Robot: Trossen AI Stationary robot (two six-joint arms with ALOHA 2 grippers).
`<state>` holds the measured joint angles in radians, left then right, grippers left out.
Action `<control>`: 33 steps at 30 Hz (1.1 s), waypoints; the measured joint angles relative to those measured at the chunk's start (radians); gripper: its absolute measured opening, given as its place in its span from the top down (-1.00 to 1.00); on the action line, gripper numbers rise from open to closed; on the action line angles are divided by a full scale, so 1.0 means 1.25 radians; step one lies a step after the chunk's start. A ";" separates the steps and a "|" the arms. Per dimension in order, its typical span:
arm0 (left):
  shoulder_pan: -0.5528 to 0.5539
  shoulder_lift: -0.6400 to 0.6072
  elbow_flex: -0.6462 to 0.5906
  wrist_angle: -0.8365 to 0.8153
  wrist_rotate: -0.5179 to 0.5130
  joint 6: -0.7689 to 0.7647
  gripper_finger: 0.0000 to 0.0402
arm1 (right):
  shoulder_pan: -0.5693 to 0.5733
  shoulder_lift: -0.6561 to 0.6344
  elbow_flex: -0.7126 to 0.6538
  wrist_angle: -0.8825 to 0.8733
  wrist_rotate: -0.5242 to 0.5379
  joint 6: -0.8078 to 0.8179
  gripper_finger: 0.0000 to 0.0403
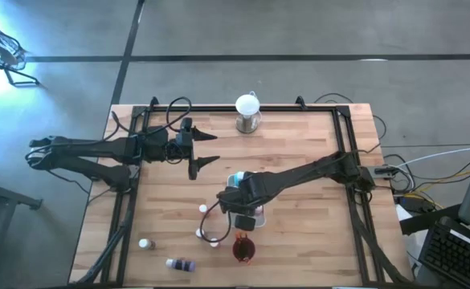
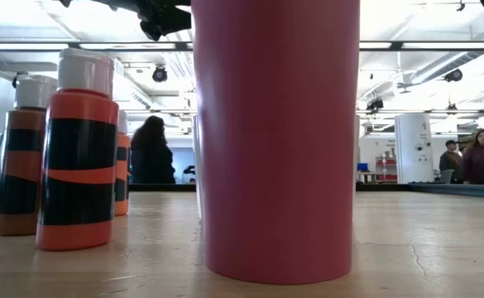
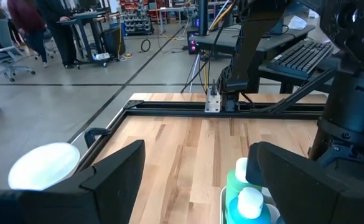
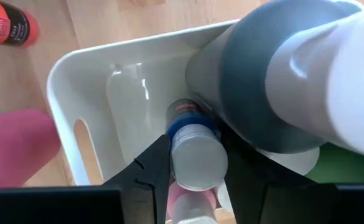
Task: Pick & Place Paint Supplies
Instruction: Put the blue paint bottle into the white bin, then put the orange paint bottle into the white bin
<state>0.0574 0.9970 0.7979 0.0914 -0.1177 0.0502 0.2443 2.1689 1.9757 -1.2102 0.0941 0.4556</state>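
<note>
High view, surface: a wooden table (image 1: pixel 299 152) with a black frame is standing on a grey floor; a white globe (image 1: pixel 248 105) is sitting near the far edge.
High view, supplies: one bottle (image 1: pixel 181 264) is lying near the front edge, another (image 1: pixel 145 243) is sitting near it; a dark red cup (image 1: pixel 243 250) is standing just in front of the right arm.
High view, left gripper (image 1: pixel 208 150): hovering over bare wood, fingers spread wide, gripping nothing.
High view, right gripper (image 1: pixel 236 210): reaching down over the white tray (image 1: pixel 258 217).
Low view, room: people are standing beyond the table; orange bottles (image 2: pixel 78 149) are standing left of the cup (image 2: pixel 276 141).
Left wrist view: teal bottles (image 3: pixel 249 205) are sitting in the tray.
Right wrist view: the fingers (image 4: pixel 149 168) are clasping a blue bottle (image 4: pixel 193 147) inside the tray (image 4: pixel 76 74).
</note>
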 joint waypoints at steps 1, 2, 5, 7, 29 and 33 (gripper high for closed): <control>0.000 0.000 0.000 0.001 0.000 0.000 -0.56 | 0.000 0.000 -0.001 0.000 -0.001 0.000 0.45; 0.000 0.000 0.000 0.002 0.000 -0.001 -0.57 | 0.000 0.000 -0.001 0.001 -0.001 -0.001 0.45; 0.000 0.000 0.000 0.003 0.000 -0.003 -0.56 | 0.000 0.000 -0.002 0.001 -0.001 -0.006 0.44; 0.000 0.000 0.000 0.004 0.000 -0.005 -0.57 | 0.000 0.000 -0.003 0.001 0.000 -0.008 0.37; 0.000 0.000 0.000 0.002 0.000 0.005 -0.57 | 0.003 -0.052 0.041 -0.041 0.014 -0.019 0.09; 0.000 0.000 0.000 0.001 0.000 0.005 -0.57 | 0.016 -0.107 0.038 -0.048 0.068 0.000 0.18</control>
<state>0.0578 0.9970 0.7979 0.0926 -0.1177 0.0566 0.2638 2.0346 2.0229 -1.2702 0.1786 0.4552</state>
